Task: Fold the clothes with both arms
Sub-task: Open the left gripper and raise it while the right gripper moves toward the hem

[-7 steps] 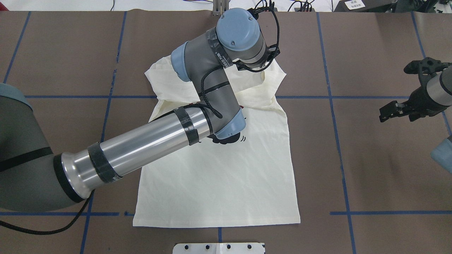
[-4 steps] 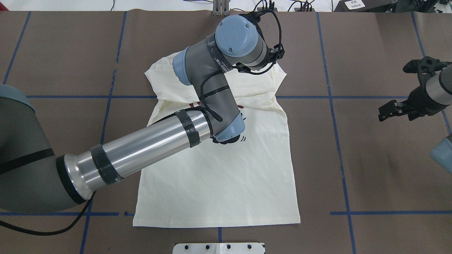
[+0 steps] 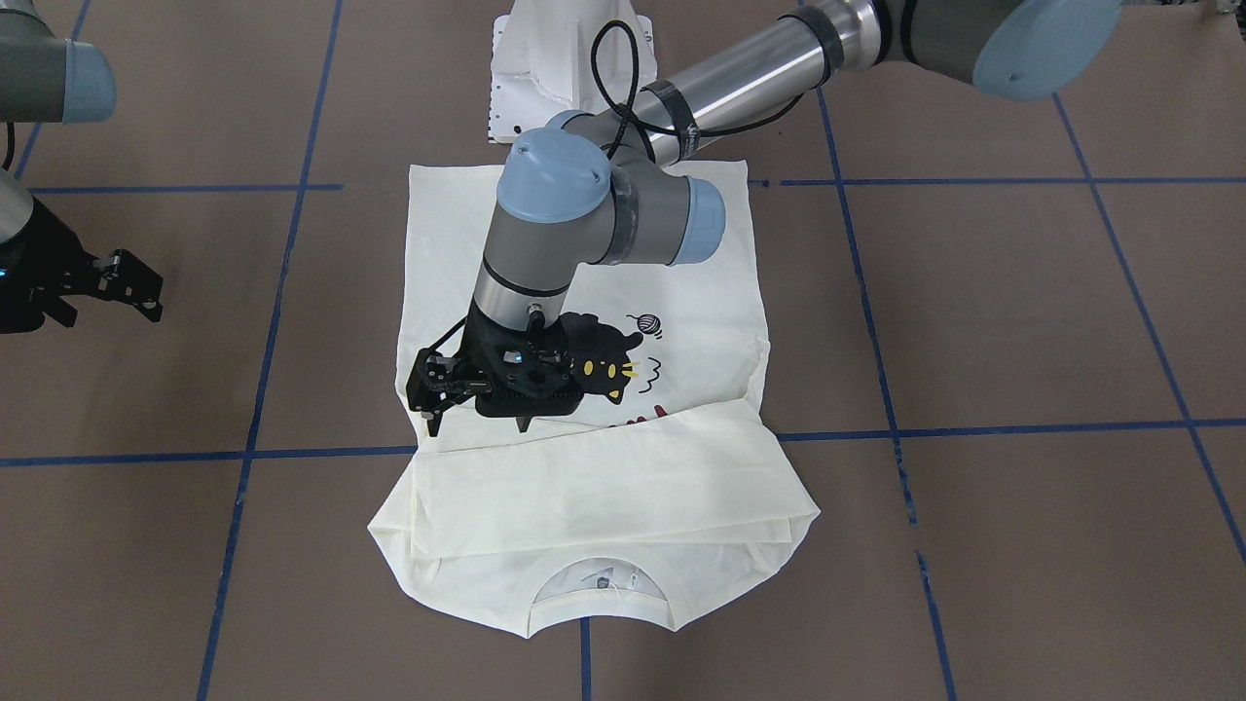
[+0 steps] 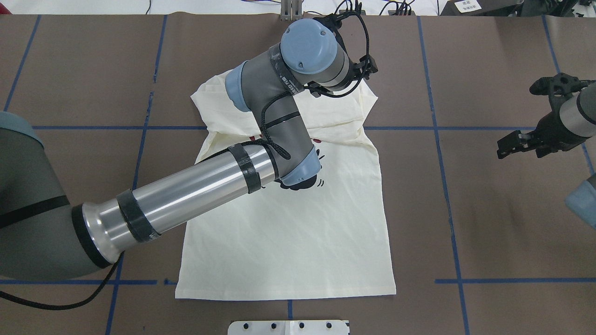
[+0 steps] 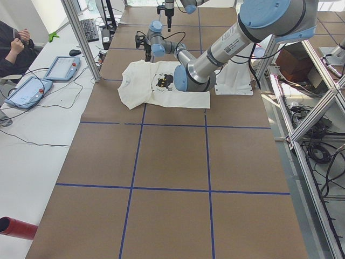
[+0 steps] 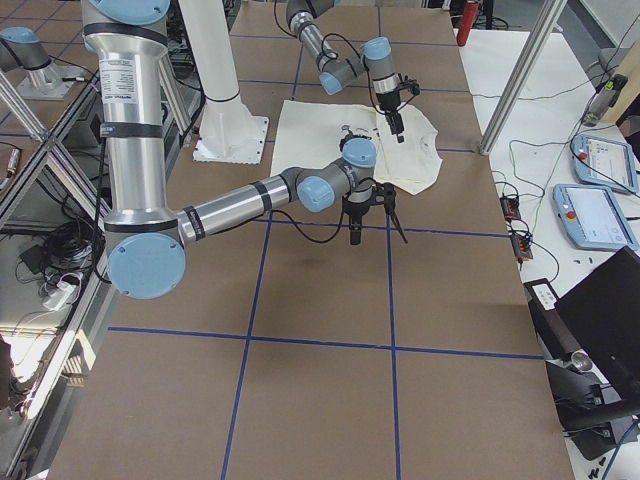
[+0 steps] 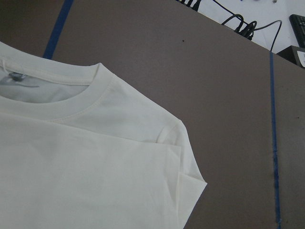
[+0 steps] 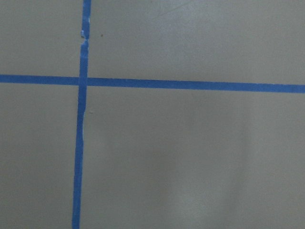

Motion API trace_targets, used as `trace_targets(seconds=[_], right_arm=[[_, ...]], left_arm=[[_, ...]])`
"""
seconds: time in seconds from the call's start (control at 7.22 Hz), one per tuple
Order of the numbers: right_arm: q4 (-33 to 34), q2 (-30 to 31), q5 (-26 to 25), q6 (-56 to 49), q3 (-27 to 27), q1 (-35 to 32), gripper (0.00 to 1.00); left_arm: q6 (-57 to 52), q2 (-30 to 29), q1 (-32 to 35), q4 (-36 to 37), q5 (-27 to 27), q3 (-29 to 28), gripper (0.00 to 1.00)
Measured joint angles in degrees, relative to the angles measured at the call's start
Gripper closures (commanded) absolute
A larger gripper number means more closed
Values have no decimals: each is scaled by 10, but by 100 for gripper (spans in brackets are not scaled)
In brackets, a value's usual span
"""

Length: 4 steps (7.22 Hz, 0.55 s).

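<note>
The shirt [image 3: 604, 487] lay flat on the table [image 3: 973, 341] in the middle of the front view, cat [image 3: 599, 368] up. Its long axis ran top to bottom in that frame, with the hem [image 3: 448, 167] at the top by the base [image 3: 540, 58] and the collar [image 3: 599, 584] at the bottom. The sleeves [image 3: 584, 467] were folded in across the chest as one band, hiding the lower part of the print.

The left gripper [image 3: 478, 425] hung over the shirt at the band's upper edge, left of the shirt's midline in the front view. Its fingers pointed down, spread, with nothing between them. The tips were well clear of the cloth. Its wrist view showed only collar, a shoulder and bare table.

The right gripper [image 3: 139, 285] sat at the left edge of the front view, over bare table and well apart from the shirt. It too was spread and empty. Its wrist view showed only table and tape [image 8: 81, 143].

The next fold probably ran along the long axis, one end carried to the other, which called for a grip on both corners of that end. The left gripper was far nearer, with the collar end just below it in the frame. But it stood on the side the right gripper would come in from. So it would likely have to shift toward frame right while the right closed in from the left.
</note>
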<state>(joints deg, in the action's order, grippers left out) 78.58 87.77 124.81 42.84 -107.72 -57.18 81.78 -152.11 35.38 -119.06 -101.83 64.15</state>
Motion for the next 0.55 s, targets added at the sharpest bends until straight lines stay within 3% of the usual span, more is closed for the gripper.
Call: trace_targets(seconds=[0.55], right_arm=[[-104, -12, -37, 196, -21, 116, 0]], left_arm=[[-125, 201, 1, 221, -6, 336, 0]])
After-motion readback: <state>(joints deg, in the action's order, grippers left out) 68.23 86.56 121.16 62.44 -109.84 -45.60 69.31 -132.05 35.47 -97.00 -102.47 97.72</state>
